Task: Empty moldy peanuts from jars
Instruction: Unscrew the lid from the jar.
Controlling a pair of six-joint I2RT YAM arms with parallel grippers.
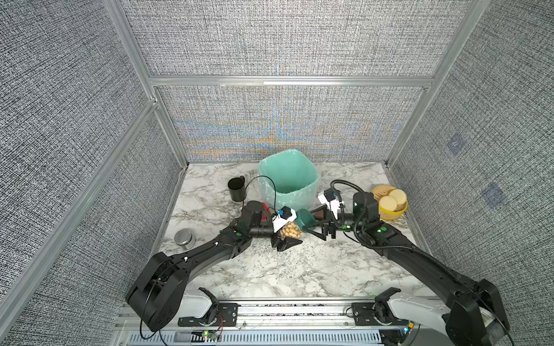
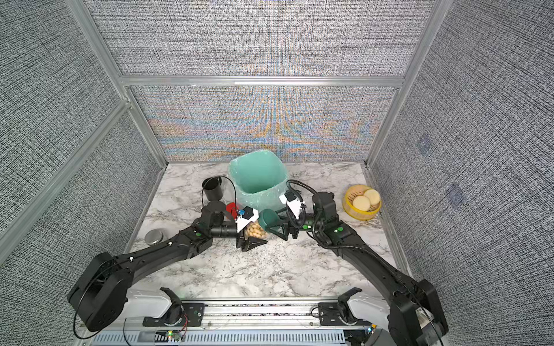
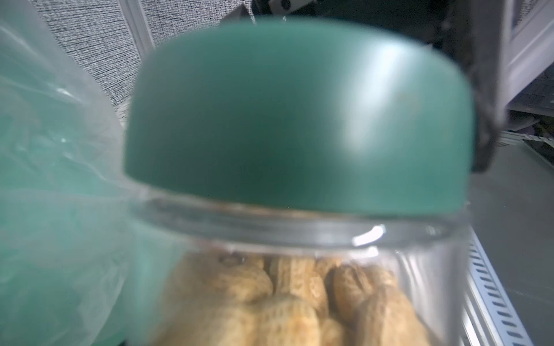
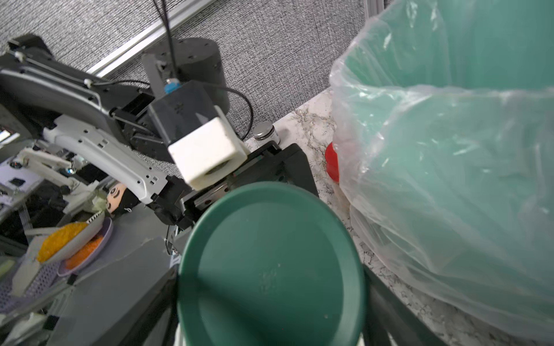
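Looks barely begun beside the bin [image 1: 284, 200] — left claw [image 1: 291, 236] pinching full jar [image 2: 254, 231], right claw [image 1: 307, 221] astride green lid [image 4: 269, 269], grip unclear.

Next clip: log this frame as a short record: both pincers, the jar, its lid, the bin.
left pincer: shut on the jar, tipped sideways
jar contents: peanuts
right pincer: straddles the green lid; grip unclear
green lid: on the jar
bin: green-lined, open, behind both pincers
red lid: partly hidden, beside the bin
stage: lid not yet off

Bright, even light; moiré on back wall [image 1: 287, 119]; left wrist view blurred.
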